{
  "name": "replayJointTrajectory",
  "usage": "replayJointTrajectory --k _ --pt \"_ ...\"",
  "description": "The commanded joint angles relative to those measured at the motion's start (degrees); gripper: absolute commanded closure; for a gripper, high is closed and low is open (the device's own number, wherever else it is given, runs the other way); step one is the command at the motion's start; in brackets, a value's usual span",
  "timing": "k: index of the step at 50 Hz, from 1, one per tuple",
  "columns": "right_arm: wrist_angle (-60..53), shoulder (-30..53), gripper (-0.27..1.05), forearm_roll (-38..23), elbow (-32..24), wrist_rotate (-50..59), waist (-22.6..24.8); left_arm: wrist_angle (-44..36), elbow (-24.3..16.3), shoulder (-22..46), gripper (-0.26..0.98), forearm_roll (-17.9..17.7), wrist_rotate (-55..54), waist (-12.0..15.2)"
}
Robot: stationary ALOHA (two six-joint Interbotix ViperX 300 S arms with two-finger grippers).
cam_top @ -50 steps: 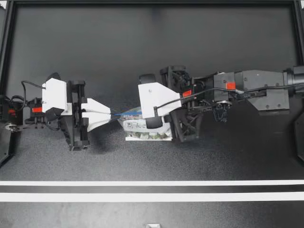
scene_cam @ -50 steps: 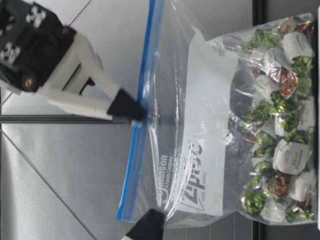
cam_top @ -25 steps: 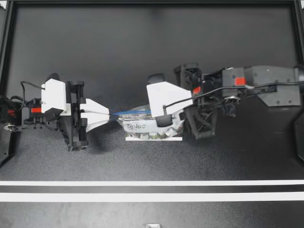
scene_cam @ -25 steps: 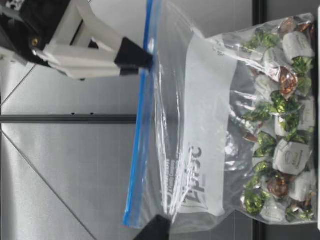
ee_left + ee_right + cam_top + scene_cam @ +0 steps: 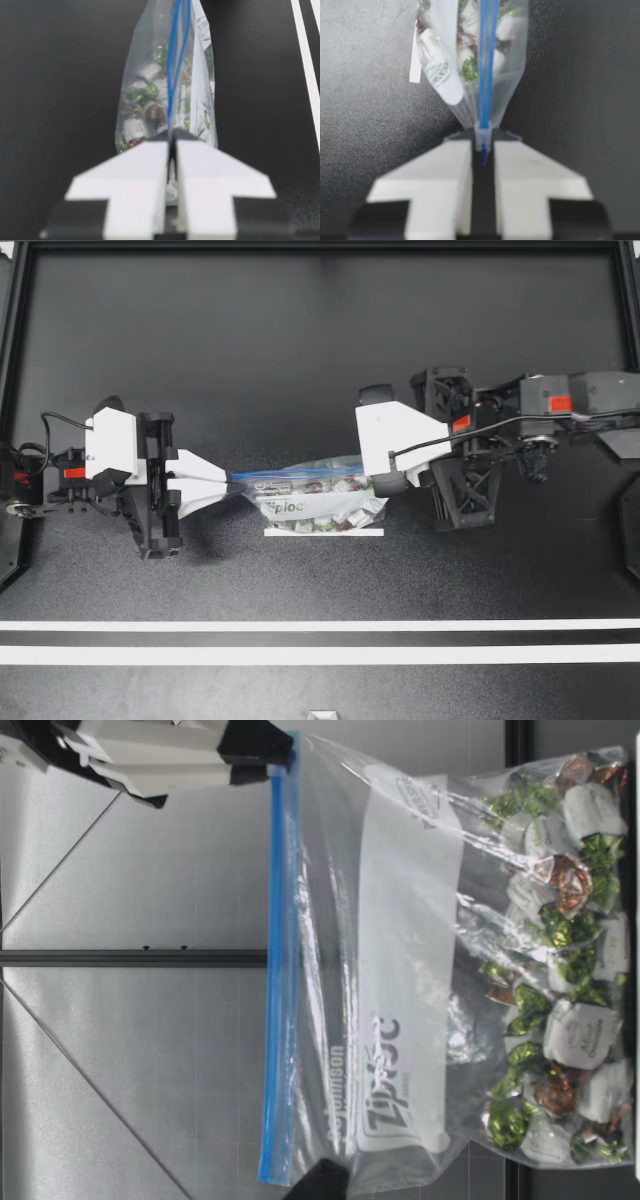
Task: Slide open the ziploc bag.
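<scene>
The ziploc bag (image 5: 320,502) of wrapped sweets (image 5: 560,970) stands upright in the middle of the table (image 5: 300,360), its blue zip strip (image 5: 270,477) stretched straight between the two arms. The left gripper (image 5: 228,480) is pinched tight on the strip's left end. The right gripper (image 5: 388,481) is closed narrowly around the slider (image 5: 483,136) at the bag's right end.

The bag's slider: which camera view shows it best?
Right wrist view: my right gripper's fingers pinch the slider on the blue strip. Top and low views hide it behind that gripper; the left wrist view shows only the strip.
</scene>
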Motion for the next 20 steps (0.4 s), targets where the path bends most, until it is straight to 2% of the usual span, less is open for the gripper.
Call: replayJointTrajectory --k 1,14,20 --pt "-0.09 -2.37 0.89 -0.09 0.26 0.18 -1.23 -0.18 -0.35 -0.44 0.86 -0.09 -0.09 0.09" --pt "-3.87 -2.46 0.86 0.18 1.76 1.58 -1.32 -0.18 -1.32 -0.70 0.85 0.09 0.00 0.09" --pt "-6.33 -2.64 0.78 0.18 2.55 2.29 -1.23 -0.18 -1.41 -0.88 0.83 0.09 0.00 0.09"
